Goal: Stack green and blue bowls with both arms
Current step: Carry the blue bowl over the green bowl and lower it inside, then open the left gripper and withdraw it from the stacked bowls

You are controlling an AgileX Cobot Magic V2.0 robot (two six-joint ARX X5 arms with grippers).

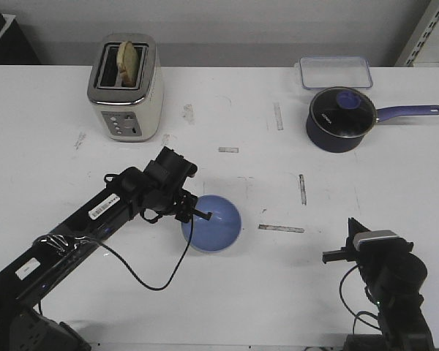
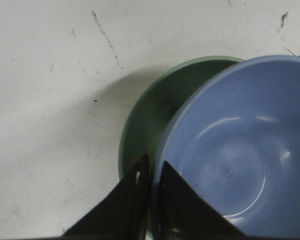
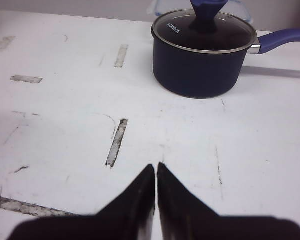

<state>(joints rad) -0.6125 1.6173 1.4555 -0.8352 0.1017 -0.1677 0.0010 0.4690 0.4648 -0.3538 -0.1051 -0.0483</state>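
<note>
Spreading across most of the front view is a white table (image 1: 278, 292), scuffed and marked with strips of worn tape, ending at a pale wall along the far edge. At about 10 o'clock from the table's middle stands a toaster (image 1: 125, 88) holding bread; at 2 o'clock sit a dark blue saucepan (image 1: 341, 119) with a glass lid and a clear lidded container (image 1: 336, 72) just behind it.

The blue bowl (image 1: 212, 222) lies near the table's centre, well apart from the edges, with bare tabletop on all sides. The left gripper (image 1: 196, 213) has its jaws pinching the blue bowl's rim at its 9 o'clock side. In the left wrist view the blue bowl sits over the green bowl (image 2: 150, 115), offset so a crescent of green shows; from the front the green bowl is hidden beneath it.

The right gripper (image 3: 156, 172) hangs over bare table at 4 o'clock, jaws pressed together, holding nothing. Both arms' bases are cut off by the near edge.
</note>
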